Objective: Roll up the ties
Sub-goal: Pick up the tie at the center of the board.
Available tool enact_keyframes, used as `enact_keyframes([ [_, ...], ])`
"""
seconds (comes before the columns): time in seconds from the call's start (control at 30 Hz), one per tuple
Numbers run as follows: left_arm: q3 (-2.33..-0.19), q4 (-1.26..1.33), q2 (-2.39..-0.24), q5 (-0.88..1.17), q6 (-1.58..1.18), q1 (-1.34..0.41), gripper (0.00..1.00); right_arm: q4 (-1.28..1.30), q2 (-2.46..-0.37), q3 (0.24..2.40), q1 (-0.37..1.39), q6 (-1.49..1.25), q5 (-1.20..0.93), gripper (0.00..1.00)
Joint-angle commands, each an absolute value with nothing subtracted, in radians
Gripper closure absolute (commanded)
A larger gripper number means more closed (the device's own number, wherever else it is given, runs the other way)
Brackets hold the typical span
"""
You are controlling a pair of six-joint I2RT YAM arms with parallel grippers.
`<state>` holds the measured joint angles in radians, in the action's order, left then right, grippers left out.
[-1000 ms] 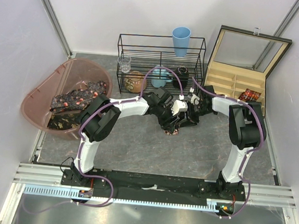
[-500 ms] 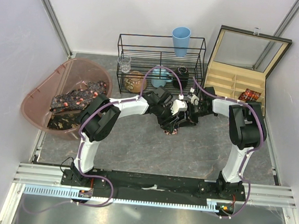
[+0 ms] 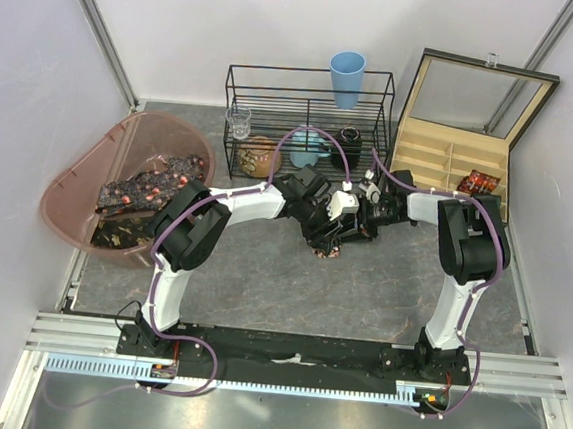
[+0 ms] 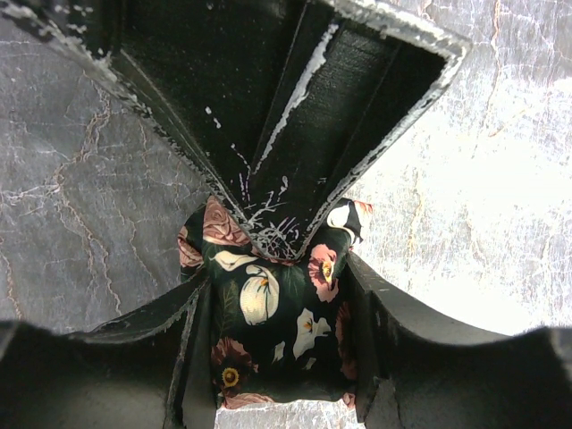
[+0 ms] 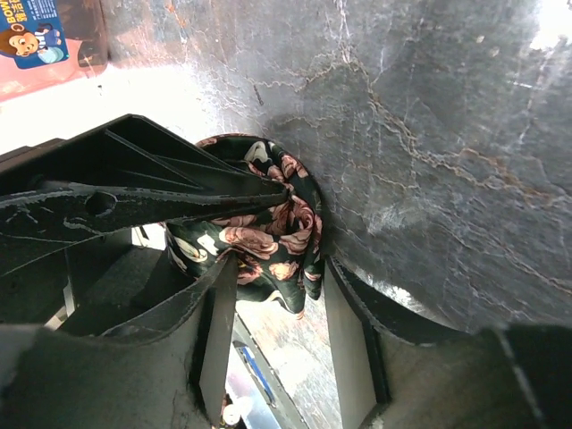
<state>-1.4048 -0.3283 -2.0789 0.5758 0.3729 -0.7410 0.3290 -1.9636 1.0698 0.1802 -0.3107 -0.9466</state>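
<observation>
Right now your left gripper (image 4: 275,284) and right gripper (image 5: 281,270) meet nose to nose over the middle of the table (image 3: 261,273), in front of the rack (image 3: 305,116). The tie (image 4: 268,313) you are working on sits between them as a dark floral bundle, down on the table. Your left gripper is about half open and clamped on it: the fabric fills the gap and touches both fingers (image 4: 192,344). Your right gripper's jaws stand apart too, with the bundle at their tips. One finger touches the cloth, but you cannot tell whether the pair grips it. More ties (image 3: 143,192) lie loose in the tub (image 3: 66,210) at the left. A coil (image 3: 478,181) sits in the open box (image 3: 427,152) on the right.
</observation>
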Motion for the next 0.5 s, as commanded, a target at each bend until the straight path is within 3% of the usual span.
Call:
enact_keyframes([
  [0.0, -1.382, -0.410, -2.157, 0.476, 0.405, -0.744, 0.98, 0.313, -1.973, 1.052, 0.202, -0.311, -1.063, 0.48],
  [0.33, -1.384, -0.411, -2.157, 0.477, 0.408, -0.745, 0.98, 0.307, -2.031, 1.055, 0.218, -0.316, -1.026, 0.59],
  [0.43, -1.387, -0.411, -2.160, 0.480, 0.406, -0.746, 0.98, 0.304, -2.037, 1.052, 0.218, -0.311, -1.032, 0.74],
  [0.47, -1.385, -0.410, -2.160, 0.480, 0.407, -0.746, 0.98, 0.301, -2.036, 1.049, 0.218, -0.311, -1.032, 0.83],
])
